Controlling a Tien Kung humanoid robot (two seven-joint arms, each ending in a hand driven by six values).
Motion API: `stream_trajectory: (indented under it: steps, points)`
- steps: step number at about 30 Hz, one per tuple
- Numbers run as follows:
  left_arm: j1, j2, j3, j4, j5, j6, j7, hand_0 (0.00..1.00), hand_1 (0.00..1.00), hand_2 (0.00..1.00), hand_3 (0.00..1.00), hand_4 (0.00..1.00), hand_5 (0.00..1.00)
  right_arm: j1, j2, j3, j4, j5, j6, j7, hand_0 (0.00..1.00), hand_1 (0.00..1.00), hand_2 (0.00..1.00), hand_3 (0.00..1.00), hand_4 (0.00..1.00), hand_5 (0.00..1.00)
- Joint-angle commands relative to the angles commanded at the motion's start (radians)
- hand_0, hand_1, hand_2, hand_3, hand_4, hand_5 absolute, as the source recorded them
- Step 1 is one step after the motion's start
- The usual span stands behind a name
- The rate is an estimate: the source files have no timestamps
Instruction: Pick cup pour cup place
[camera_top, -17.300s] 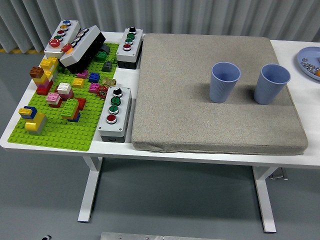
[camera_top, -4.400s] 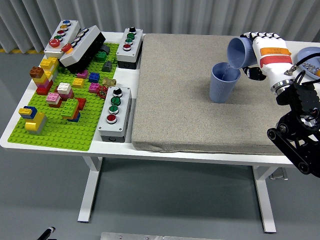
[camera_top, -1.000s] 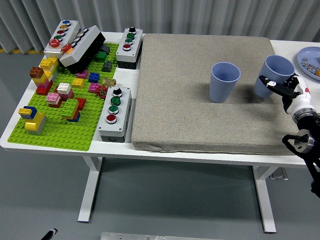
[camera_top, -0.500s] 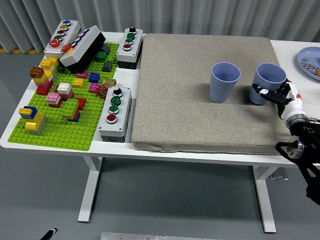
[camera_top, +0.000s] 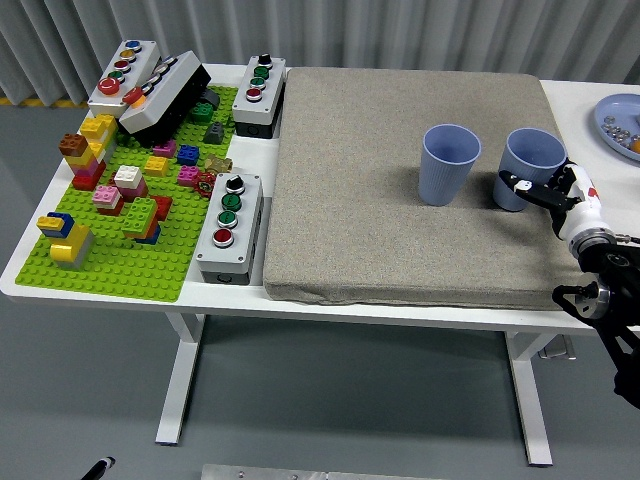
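Two blue ribbed paper cups stand upright on the grey mat. The left cup is free near the mat's middle right. The right cup rests close beside it, and my right hand comes in from the right edge with its black-tipped fingers curled around the cup's lower part. The white wrist and black forearm run down to the lower right corner. What either cup contains cannot be made out. My left hand is out of the picture.
A green brick baseplate with several loose bricks fills the left side. Grey button boxes stand by the mat's left edge and at the back left. A blue plate with small items sits at the far right edge.
My right hand has brought the right cup down and leftward onto the mat, closer to the left cup. The left cup has stayed put.
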Motion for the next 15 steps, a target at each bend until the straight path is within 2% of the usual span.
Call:
stream_trajectory:
  steps: [2,3,8,9,14,15]
  points:
    - [0.0,0.0,0.0,0.0,0.0,0.0,0.0,0.838,0.816,0.881,0.809,0.639,0.998,0.0,-0.001,0.0,-0.001,-0.005,0.008,-0.008,0.896,0.785,0.726,0.82,0.729,0.11]
    - [0.0,0.0,0.0,0.0,0.0,0.0,0.0,0.838,0.816,0.881,0.808,0.639,0.998,0.0,-0.001,0.001,-0.003,-0.009,0.013,-0.012,0.93,0.845,0.833,0.863,0.78,0.178]
    - [0.0,0.0,0.002,0.0,-0.001,0.0,0.0,0.838,0.816,0.881,0.808,0.639,0.998,-0.001,0.0,0.006,-0.005,-0.017,0.028,-0.021,0.93,0.845,0.833,0.863,0.78,0.178]
    - [0.0,0.0,0.002,0.0,-0.001,0.0,0.0,0.838,0.816,0.881,0.808,0.64,0.998,0.0,-0.001,0.008,-0.005,-0.02,0.034,-0.024,0.945,0.886,0.913,0.903,0.803,0.207]
    - [0.003,0.0,0.002,0.0,-0.002,0.0,0.0,0.838,0.816,0.881,0.808,0.64,0.998,-0.001,-0.002,0.018,-0.002,-0.042,0.054,-0.036,0.945,0.886,0.913,0.903,0.803,0.207]
    - [0.003,0.0,0.002,0.0,-0.002,0.0,0.0,0.838,0.815,0.881,0.808,0.64,0.998,-0.002,-0.002,0.02,-0.002,-0.045,0.057,-0.037,0.959,0.899,0.961,0.939,0.817,0.221]
